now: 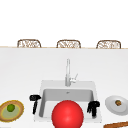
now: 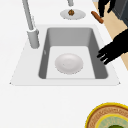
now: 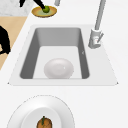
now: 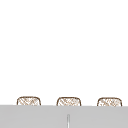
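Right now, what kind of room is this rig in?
Most likely a kitchen, at an island counter: a sink with a tall faucet set in a white countertop, plates of food beside it, and woven chair backs along the far edge.

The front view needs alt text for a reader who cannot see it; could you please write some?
A large red ball hides the front of a white sink, with the left hand and right hand hovering at the sink's sides. A lime on a yellow-brown plate sits far left, a white plate far right.
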Controlling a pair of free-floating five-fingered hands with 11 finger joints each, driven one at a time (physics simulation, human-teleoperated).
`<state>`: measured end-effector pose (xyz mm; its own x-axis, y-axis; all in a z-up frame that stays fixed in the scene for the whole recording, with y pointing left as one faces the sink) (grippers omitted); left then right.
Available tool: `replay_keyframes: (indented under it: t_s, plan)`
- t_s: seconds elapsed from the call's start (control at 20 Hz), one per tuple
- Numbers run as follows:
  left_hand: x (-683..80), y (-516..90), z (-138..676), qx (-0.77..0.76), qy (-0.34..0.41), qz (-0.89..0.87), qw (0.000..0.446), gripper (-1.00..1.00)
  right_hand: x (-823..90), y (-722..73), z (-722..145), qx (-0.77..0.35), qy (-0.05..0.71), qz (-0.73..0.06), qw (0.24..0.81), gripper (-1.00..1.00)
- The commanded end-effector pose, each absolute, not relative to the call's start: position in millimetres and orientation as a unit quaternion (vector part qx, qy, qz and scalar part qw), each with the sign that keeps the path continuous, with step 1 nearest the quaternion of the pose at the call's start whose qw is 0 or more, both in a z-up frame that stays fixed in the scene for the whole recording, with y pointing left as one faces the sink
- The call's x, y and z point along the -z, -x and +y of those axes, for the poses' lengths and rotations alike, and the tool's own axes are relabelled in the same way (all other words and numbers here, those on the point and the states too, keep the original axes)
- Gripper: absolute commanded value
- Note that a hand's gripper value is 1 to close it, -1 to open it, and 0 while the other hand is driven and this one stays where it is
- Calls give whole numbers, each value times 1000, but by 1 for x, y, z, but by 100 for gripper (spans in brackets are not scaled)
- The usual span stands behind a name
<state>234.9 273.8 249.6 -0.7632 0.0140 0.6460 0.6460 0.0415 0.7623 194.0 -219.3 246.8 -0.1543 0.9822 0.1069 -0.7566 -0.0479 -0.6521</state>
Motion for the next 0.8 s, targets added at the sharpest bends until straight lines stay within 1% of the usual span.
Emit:
replay_keyframes:
  t_s: [0.0, 0.15, 0.2, 0.3, 0.4, 0.45, 0.5, 0.55, 0.65, 0.75]
  plan:
    - [-249, -221, 256, 658, 225, -682, 227, -100, -247, -194, -219, -699, 189, -298, 622, 0]
    - [-243, -232, 258, 645, 233, -683, 250, -100, -247, -194, -219, -699, 189, -298, 622, 0]
    - [-241, -234, 256, 644, 233, -684, 252, -100, -247, -194, -219, -699, 189, -298, 622, 0]
    - [-235, -235, 252, 645, 228, -690, 237, -100, -247, -194, -219, -699, 189, -298, 622, 0]
    - [-229, -233, 246, 645, 212, -696, 234, -100, -247, -194, -219, -699, 189, -298, 622, 0]
    - [-231, -233, 246, 650, 217, -690, 234, -100, -247, -194, -219, -699, 189, -298, 622, 0]
    - [-235, -233, 251, 649, 239, -682, 239, -100, -247, -194, -219, -699, 189, -298, 622, 0]
    - [-234, -235, 250, 649, 240, -682, 238, -100, -247, -194, -219, -699, 189, -298, 622, 0]
    - [-234, -243, 269, 650, 258, -681, 218, -100, -247, -194, -219, -699, 189, -298, 622, 0]
    - [-239, -247, 287, 641, 251, -686, 236, -100, -247, -194, -219, -699, 189, -298, 622, 0]
